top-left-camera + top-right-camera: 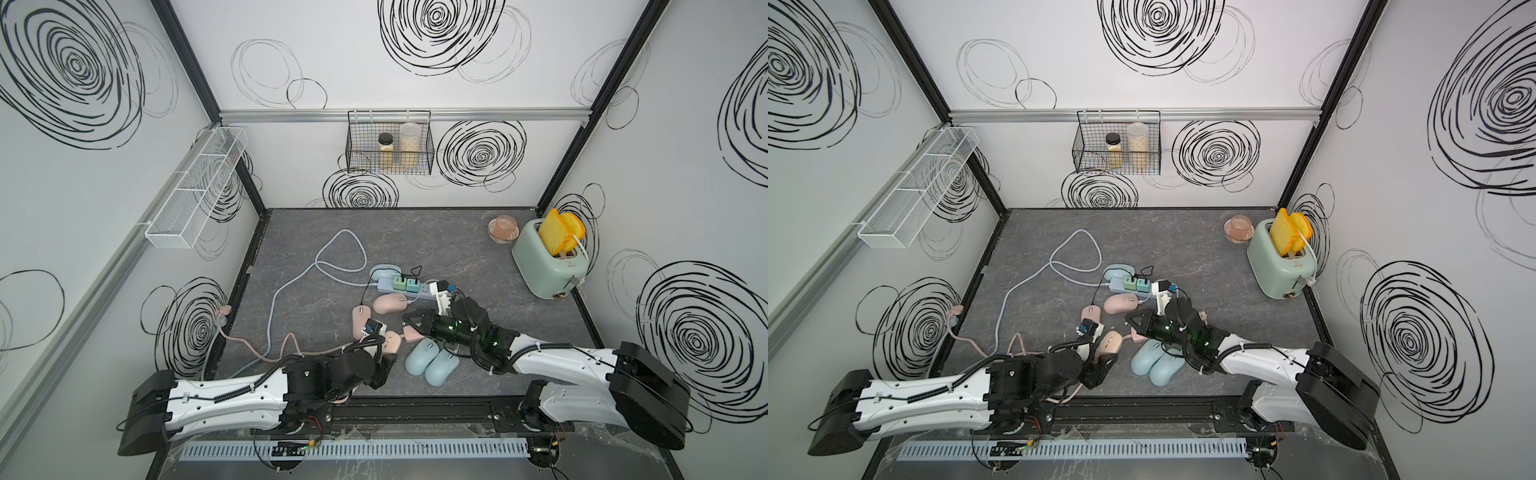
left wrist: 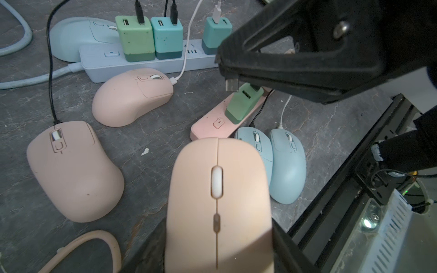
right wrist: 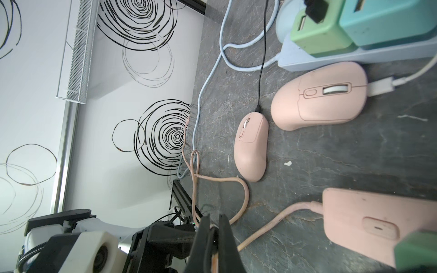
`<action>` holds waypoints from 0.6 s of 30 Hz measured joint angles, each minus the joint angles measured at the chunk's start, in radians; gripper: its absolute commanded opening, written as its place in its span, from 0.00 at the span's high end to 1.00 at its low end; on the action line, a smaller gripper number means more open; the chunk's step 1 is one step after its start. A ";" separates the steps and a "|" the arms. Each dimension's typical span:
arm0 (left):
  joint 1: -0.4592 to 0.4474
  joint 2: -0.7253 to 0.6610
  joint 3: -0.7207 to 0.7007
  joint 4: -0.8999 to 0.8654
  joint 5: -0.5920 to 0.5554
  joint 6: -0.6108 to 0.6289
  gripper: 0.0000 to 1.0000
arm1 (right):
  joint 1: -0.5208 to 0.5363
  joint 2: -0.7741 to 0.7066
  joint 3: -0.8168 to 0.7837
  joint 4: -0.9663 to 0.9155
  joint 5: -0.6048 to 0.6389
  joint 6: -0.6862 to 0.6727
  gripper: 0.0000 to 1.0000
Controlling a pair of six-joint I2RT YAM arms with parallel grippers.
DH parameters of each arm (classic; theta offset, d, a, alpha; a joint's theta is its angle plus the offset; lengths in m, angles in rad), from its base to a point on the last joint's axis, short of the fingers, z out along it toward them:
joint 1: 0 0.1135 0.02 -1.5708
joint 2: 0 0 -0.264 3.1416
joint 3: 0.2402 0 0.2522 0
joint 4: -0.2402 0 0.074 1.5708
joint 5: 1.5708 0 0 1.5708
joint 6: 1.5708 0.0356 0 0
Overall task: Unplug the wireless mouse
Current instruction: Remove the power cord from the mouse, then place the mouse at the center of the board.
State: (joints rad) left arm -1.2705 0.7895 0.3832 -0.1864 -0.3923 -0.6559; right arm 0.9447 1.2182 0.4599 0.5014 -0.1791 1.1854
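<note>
beside the pink power strip (image 2: 212, 123), my left gripper (image 1: 386, 357) clasped the peach mouse (image 2: 217, 201); my right gripper (image 2: 224, 68) was pinched shut on its small plug (image 2: 232, 84), free of the mouse. a weak pinch could have dropped it among the other cables (image 2: 49, 71).

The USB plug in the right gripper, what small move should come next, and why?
Probably draw the right gripper clear and lay the USB plug down: the jaws are shut on it, its metal tip hangs free near the green charger, and the left gripper grips the peach mouse.
</note>
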 measured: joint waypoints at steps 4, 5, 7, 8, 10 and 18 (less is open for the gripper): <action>0.022 -0.009 0.000 -0.035 -0.013 -0.011 1.00 | 0.000 0.000 0.000 -0.011 -0.006 -0.004 1.00; 0.031 -0.013 0.000 -0.043 -0.015 -0.014 1.00 | 0.000 0.000 0.000 -0.019 -0.010 -0.005 1.00; 0.055 -0.028 0.000 -0.063 -0.020 -0.022 1.00 | 0.001 0.002 0.000 -0.038 -0.023 -0.010 1.00; 0.066 -0.036 0.000 -0.070 -0.022 -0.024 1.00 | 0.003 0.006 0.000 -0.045 -0.028 -0.012 1.00; 0.098 -0.059 0.000 -0.090 -0.024 -0.029 1.00 | 0.006 0.023 0.002 -0.060 -0.043 -0.019 0.96; 0.232 -0.099 0.000 -0.119 -0.028 -0.045 1.00 | 0.027 0.152 0.026 -0.106 -0.105 -0.035 0.51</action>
State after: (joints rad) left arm -1.0386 0.6903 0.3836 -0.3058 -0.4202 -0.7010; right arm 0.9722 1.3701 0.4862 0.3958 -0.2844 1.1500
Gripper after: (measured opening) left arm 0.614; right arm 0.339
